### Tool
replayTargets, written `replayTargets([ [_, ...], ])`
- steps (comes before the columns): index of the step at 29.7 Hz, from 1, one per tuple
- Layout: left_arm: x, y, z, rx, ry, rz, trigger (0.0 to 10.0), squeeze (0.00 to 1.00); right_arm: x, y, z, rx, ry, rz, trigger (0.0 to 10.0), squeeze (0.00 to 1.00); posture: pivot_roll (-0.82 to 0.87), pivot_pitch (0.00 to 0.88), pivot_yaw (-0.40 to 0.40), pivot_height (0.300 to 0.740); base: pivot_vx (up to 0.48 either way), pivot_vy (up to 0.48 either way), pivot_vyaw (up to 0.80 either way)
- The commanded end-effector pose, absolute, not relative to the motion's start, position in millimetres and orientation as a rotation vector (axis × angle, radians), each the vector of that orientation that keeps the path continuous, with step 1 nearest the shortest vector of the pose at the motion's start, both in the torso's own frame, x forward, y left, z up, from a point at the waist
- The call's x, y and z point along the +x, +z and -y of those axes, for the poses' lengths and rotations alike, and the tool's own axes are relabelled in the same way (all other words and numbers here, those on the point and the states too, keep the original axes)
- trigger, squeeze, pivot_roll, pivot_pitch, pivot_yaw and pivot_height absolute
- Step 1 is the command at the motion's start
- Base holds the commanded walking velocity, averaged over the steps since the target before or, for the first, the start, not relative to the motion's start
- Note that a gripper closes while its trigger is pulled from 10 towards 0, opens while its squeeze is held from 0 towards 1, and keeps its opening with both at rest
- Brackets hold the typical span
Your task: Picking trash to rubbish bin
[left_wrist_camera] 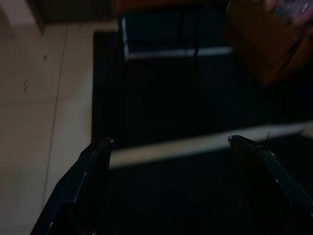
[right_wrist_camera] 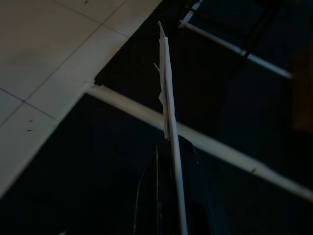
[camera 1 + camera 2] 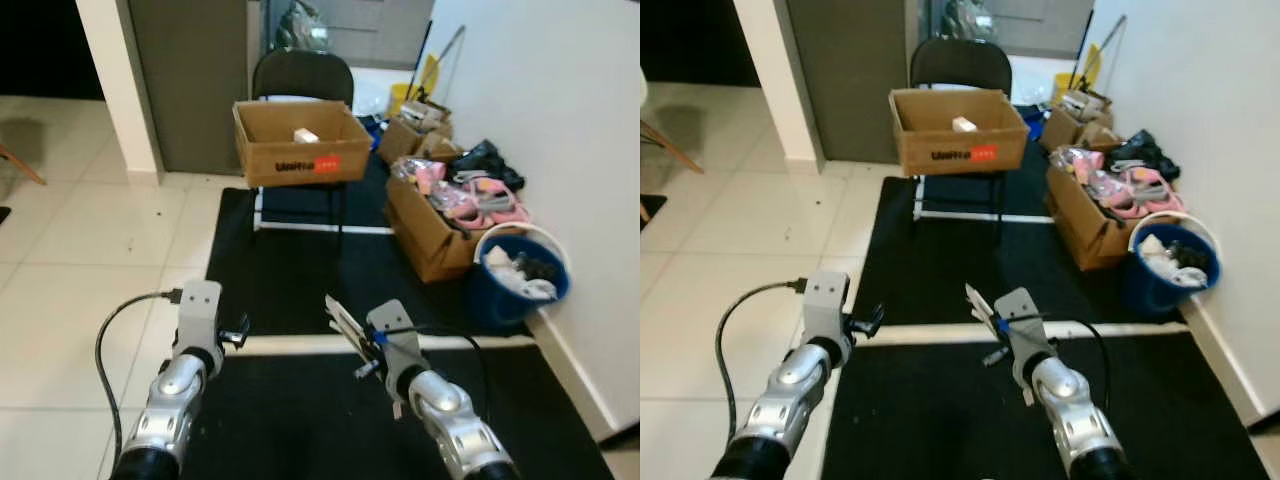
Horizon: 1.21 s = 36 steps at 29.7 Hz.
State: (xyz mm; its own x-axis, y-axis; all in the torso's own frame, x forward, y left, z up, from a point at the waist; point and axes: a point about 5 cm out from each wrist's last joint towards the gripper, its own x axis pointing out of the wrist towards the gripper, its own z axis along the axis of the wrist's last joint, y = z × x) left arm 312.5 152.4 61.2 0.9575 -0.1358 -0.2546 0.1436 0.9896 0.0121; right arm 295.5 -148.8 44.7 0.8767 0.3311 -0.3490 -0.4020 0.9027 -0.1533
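My right gripper [image 3: 348, 332] is shut on a flat piece of white paper trash [image 3: 339, 318], held edge-on above the black mat; in the right wrist view the paper [image 2: 168, 105] stands thin between the closed fingers. My left gripper [image 1: 168, 147] is open with nothing between its fingers, hovering over the mat's white border. The blue rubbish bin [image 3: 523, 277], with trash inside, stands by the right wall ahead of the right gripper.
A cardboard box [image 3: 300, 142] rests on a black folding chair [image 3: 300, 80] straight ahead. Open cardboard boxes [image 3: 432, 225] with pink items line the right wall. Black mats [image 3: 300, 260] cover the floor; white tiles [image 3: 90, 250] lie to the left.
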Motion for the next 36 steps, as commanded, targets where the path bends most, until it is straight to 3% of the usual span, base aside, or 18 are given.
replayTargets([
  [1, 310, 57, -152, 0.041, -0.146, -0.269, 10.0, 0.0, 294, 43, 151, -0.196, 0.364, -0.332, 10.0, 0.0, -0.08, 0.076, -0.042, 0.74, 0.405, 0.0, 0.0],
  [17, 312, 60, -151, 0.049, -0.152, -0.257, 10.0, 0.0, 295, 37, 161, -0.165, 0.294, -0.375, 10.0, 0.0, -0.08, 0.074, -0.042, 0.74, 0.404, 0.0, -0.73],
  [36, 311, 59, -152, 0.056, -0.149, -0.256, 10.0, 0.0, 294, 35, 156, -0.188, 0.33, -0.371, 10.0, 0.0, -0.07, 0.053, -0.048, 0.74, 0.391, 0.0, 0.0],
])
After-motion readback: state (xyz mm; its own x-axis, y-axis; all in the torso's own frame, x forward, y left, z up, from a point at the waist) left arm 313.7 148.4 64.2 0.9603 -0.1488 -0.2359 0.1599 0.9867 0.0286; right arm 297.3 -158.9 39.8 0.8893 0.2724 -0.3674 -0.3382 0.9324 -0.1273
